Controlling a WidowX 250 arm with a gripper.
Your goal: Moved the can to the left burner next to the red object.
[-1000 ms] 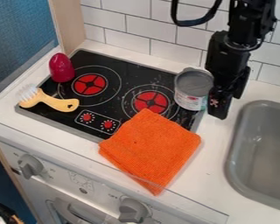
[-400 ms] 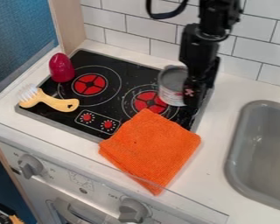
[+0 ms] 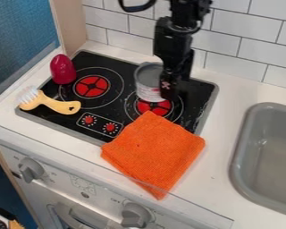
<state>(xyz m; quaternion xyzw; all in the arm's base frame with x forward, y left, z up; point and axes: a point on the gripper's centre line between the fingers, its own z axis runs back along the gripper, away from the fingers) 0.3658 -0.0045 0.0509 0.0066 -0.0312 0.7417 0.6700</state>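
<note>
The black pincer [image 3: 167,91] is holding the can [image 3: 149,82], which has a gray top. They are at the back of the red burner [image 3: 153,107] nearer the sink [image 3: 242,152]. I can't tell if the can touches the stove [image 3: 198,107]. The other red burner [image 3: 92,86] is bare. Near it, the red thing [image 3: 63,70] stands up, and the yellow brush [image 3: 60,106] lies close by. The orange cloth [image 3: 153,152] is partly on the stove.

camera: high, front | facing: down aslant, toward tiled wall [image 3: 229,27] | range: near, whole stovetop [image 3: 200,91] framed
</note>
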